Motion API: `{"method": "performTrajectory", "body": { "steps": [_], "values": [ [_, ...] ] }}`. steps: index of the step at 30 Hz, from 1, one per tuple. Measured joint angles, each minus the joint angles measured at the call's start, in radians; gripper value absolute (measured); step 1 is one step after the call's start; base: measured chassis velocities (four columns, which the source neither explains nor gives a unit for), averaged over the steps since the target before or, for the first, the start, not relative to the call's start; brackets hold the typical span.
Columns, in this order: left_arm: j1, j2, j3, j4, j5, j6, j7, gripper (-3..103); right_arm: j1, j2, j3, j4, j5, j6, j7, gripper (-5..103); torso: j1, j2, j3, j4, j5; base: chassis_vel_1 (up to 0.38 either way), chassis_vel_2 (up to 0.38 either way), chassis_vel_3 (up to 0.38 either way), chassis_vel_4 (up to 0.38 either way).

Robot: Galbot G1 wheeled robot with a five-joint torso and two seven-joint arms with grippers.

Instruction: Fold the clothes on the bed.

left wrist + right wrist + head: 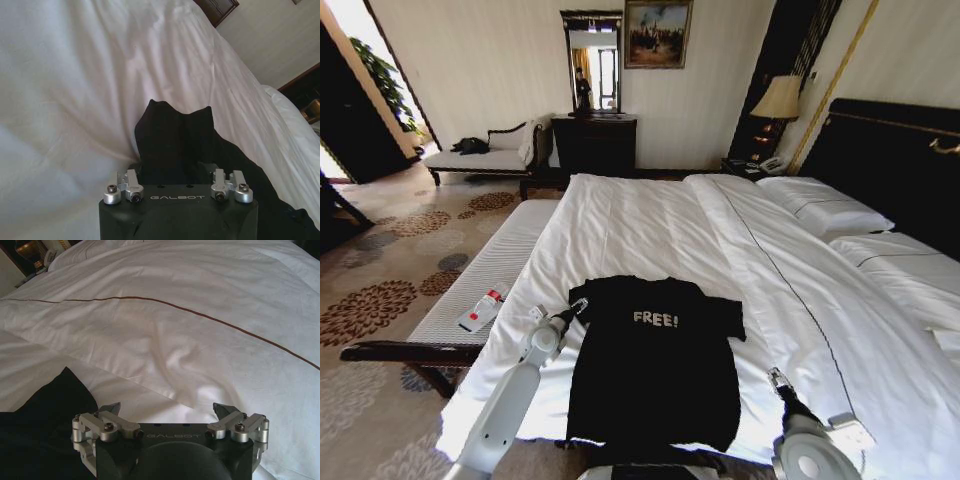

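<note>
Left pincer [578,306] closing on the sleeve of the black cotton "FREE!" T-shirt [655,365]; right pincer [167,412] spread wide over the white-sheeted bed [200,330].

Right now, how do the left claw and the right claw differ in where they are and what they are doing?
The left claw is at the T-shirt, by its left sleeve, closing on the black cloth; the right claw is over the white duvet, beside the shirt's right edge, apart from it. The left claw's fingers are still partly apart at the fabric; the right claw's fingers stand wide open and hold nothing. Both are low near the bed.
</note>
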Motion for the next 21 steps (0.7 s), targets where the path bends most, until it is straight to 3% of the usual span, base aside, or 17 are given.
{"method": "performTrajectory", "body": {
  "steps": [4, 6, 9, 16, 21],
  "values": [
    [0.006, 0.004, -0.014, -0.010, -0.001, -0.004, 0.001, 50, -0.004, 0.000, 0.000, 0.003, 0.000, 0.000, 0.004, 100, 0.000, 0.000, 0.000, -0.0001, -0.0001, 0.000, 0.000, 0.000, 0.000],
    [0.011, 0.012, -0.031, -0.017, -0.006, -0.005, 0.001, 39, -0.008, 0.001, -0.001, 0.004, -0.002, 0.000, 0.008, 100, 0.000, 0.000, 0.000, 0.0000, 0.0000, 0.000, 0.000, 0.000, 0.000],
    [0.014, 0.016, -0.038, -0.018, -0.007, -0.006, 0.001, 34, -0.010, 0.002, -0.003, 0.004, -0.005, 0.001, 0.010, 100, 0.000, 0.000, 0.000, 0.0000, 0.0000, 0.000, 0.000, 0.000, 0.000],
    [0.013, 0.017, -0.046, -0.005, -0.009, -0.013, 0.005, 3, -0.012, 0.006, -0.013, 0.003, -0.016, 0.002, 0.012, 100, 0.000, 0.000, 0.000, -0.0002, -0.0001, 0.000, 0.000, 0.000, 0.000],
    [0.016, 0.021, -0.069, -0.028, -0.016, -0.012, 0.005, 0, -0.014, 0.007, -0.013, 0.002, -0.019, 0.002, 0.012, 100, 0.000, 0.000, 0.000, -0.0002, -0.0001, 0.000, 0.000, 0.000, 0.000]
  ]
}}
